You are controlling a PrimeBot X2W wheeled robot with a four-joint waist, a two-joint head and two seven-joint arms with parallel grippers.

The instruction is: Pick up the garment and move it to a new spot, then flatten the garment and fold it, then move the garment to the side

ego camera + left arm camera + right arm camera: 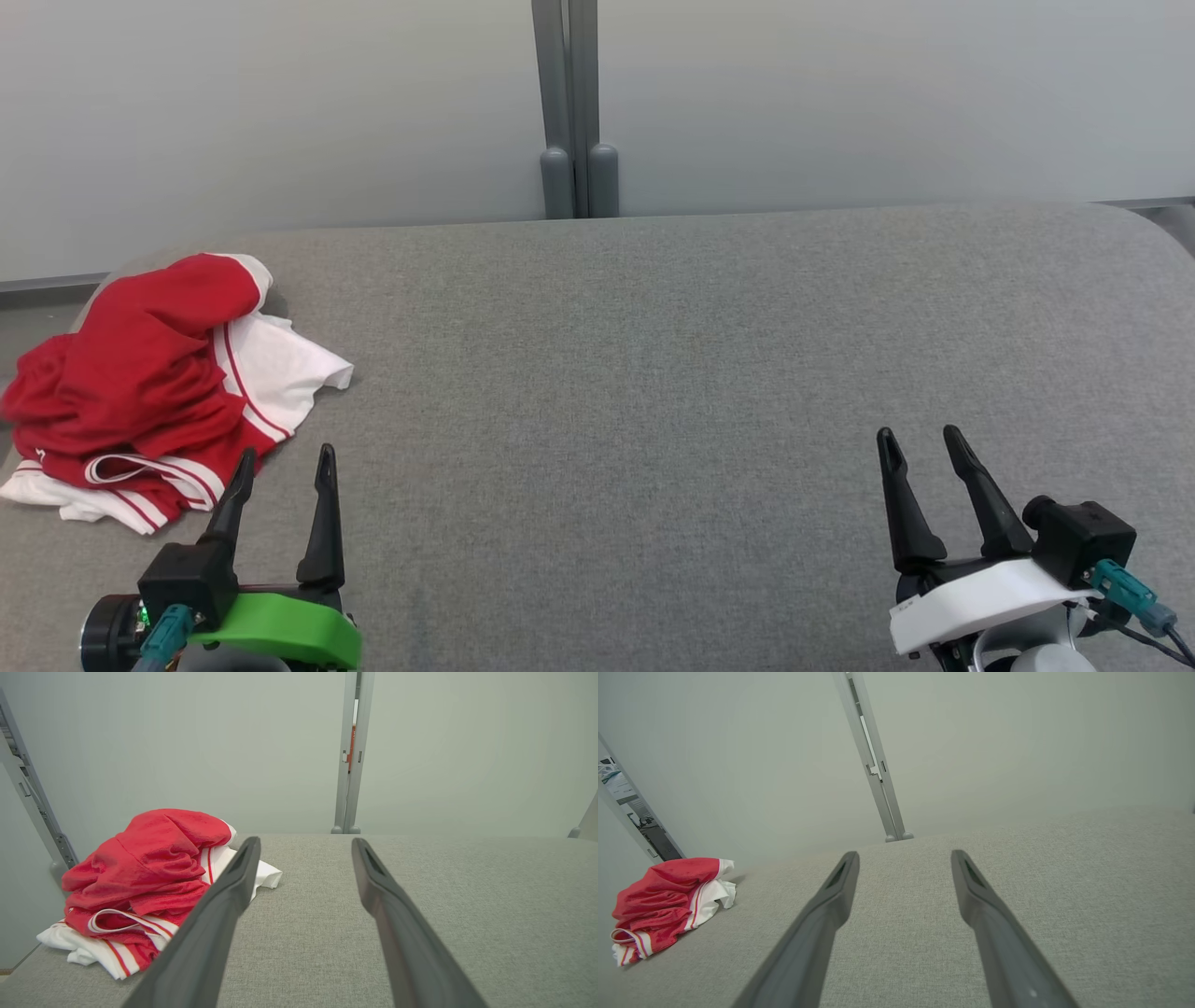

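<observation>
Both grippers logged as spread wide and empty: left gripper low at the near left, right gripper low at the near right, well apart, fingers pointing away over the grey padded surface. Found the garment, red with white panels and striped trim, crumpled in a heap on the left part of that surface, close to its left edge, just beyond and to the left of the left gripper's tips; touched by neither gripper. Judged no step of the task begun; first pick-up pending, most likely for the left arm. Noted risks. Pinching only the top red fold, thanks to the many loose layers, and so lifting a trailing bundle instead of the whole piece. Nudging the heap leftward on approach and spilling part of it over the rounded edge, given so little surface to spare on that side. Driving the fingertips into the soft grey cover through too steep a descent, and snagging its weave. Grabbing mid-heap with seams and hem hidden, hence a twisted spread later and a poor fold. Could not tell sleeves from body in the heap, nor the kind of garment.
</observation>
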